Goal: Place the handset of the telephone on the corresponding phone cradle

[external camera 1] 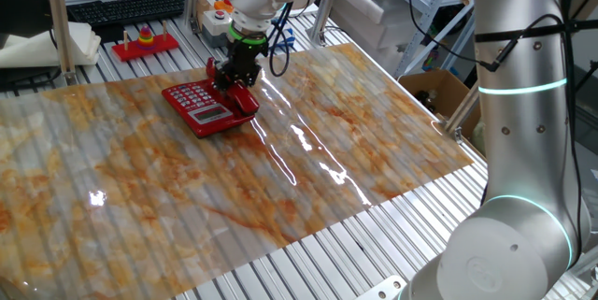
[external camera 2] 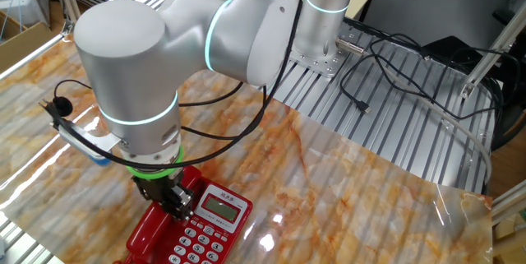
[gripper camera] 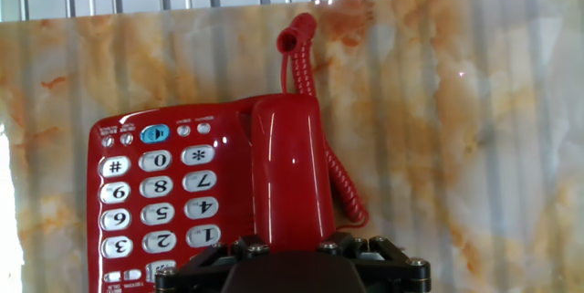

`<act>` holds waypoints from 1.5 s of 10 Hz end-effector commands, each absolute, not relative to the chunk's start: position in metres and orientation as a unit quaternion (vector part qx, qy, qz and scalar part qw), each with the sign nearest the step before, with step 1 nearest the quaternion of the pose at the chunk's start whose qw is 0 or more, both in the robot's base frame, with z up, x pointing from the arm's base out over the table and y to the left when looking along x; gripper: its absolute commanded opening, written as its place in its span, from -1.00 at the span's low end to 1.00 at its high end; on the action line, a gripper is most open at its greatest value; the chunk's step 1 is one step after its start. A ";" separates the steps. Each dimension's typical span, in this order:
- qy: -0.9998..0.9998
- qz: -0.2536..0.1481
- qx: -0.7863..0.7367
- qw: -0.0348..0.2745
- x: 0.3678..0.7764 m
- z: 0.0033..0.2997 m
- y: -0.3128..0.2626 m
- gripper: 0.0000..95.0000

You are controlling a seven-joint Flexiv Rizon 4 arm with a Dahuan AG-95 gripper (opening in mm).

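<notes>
My gripper (external camera 1: 235,74) hung low over the phone (external camera 1: 207,104), which sat on the marbled mat (external camera 1: 308,169) toward its far side. From the hand view the handset (gripper camera: 290,176) lay lengthwise along the right edge of the base, beside the keypad (gripper camera: 157,204), over the cradle strip. I could not tell whether it was fully seated there. Its near end ran under the black body of my gripper (gripper camera: 292,255), so the fingertips were hidden; I could not tell whether they pinched the handset or stood spread around it. The coiled cord (gripper camera: 321,120) looped from the far end of the handset down its right side, onto the mat. In the other fixed view my gripper (external camera 2: 174,200) stood upright at the phone's (external camera 2: 193,227) edge, next to the display (external camera 2: 220,207). A red toy tray (external camera 1: 145,44) with coloured rings sat well apart, on the slatted table (external camera 1: 308,253) behind the mat.
</notes>
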State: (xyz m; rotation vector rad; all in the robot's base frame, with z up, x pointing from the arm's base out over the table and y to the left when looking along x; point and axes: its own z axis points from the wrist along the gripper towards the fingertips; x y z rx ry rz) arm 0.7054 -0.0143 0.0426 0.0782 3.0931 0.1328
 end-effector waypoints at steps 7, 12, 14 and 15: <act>0.998 0.048 0.032 0.021 0.704 0.043 0.003 -1.00; 0.998 0.049 0.034 0.017 0.706 0.042 0.002 -1.00; 0.998 0.048 0.039 0.018 0.708 0.042 0.002 -1.00; 0.998 0.048 0.039 0.018 0.708 0.042 0.002 -1.00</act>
